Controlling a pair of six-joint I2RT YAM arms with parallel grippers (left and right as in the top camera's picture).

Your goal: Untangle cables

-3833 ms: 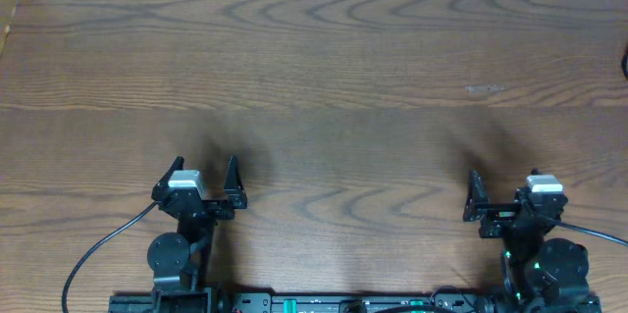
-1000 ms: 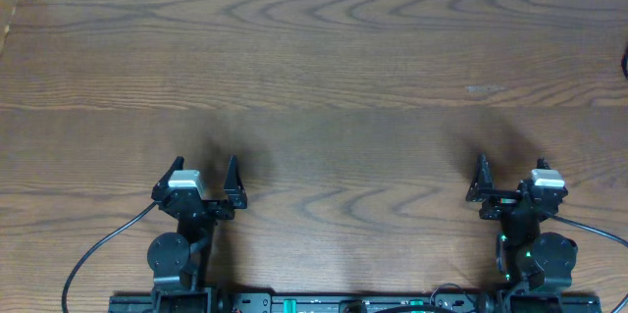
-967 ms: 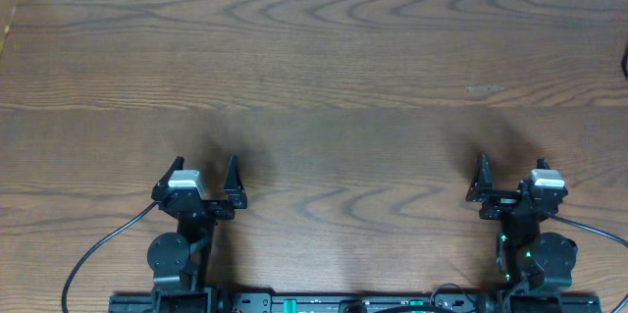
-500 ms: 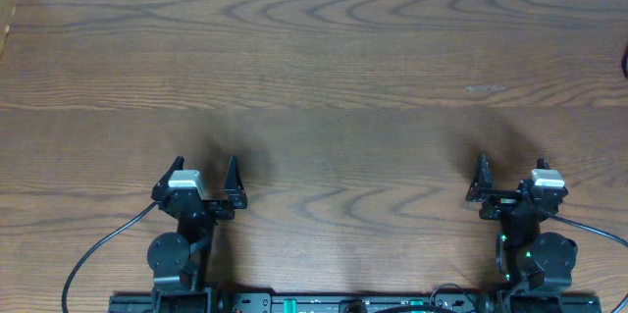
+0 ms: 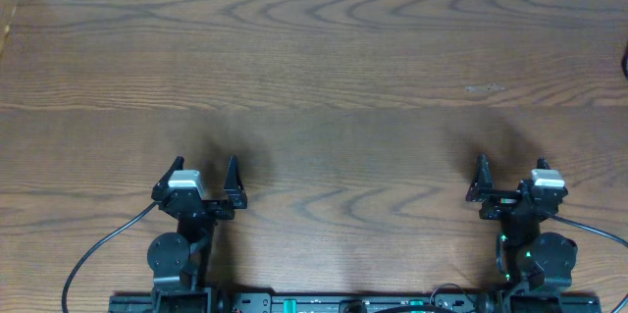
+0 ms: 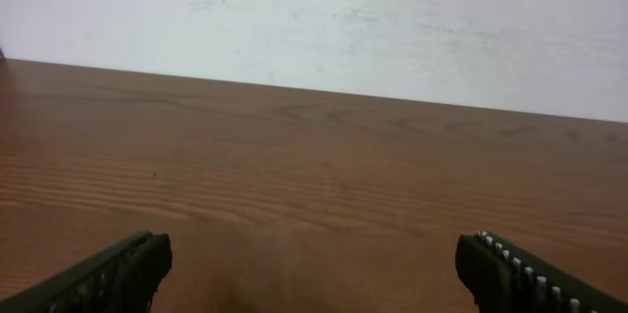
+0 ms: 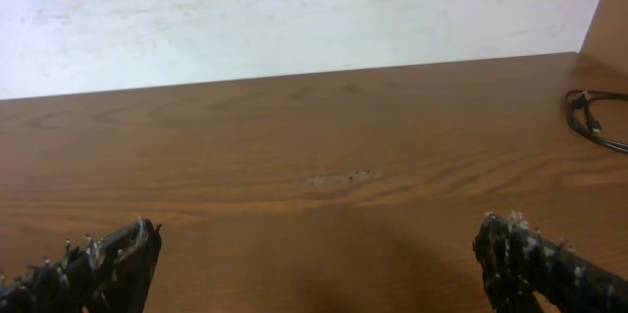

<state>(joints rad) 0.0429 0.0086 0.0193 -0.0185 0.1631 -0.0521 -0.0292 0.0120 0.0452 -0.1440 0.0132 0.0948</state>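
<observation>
Near the front edge of the wooden table (image 5: 324,78), the left gripper (image 5: 204,167) and the right gripper (image 5: 509,167) sit well apart, each with its jaws spread wide and holding nothing. Far to the right, at the table's edge, lie the cables (image 7: 597,117); only a black loop shows, partly cut off.

Two claws (image 5: 204,168) (image 5: 509,168), one table (image 5: 314,78), one black cable (image 7: 586,97)
</observation>
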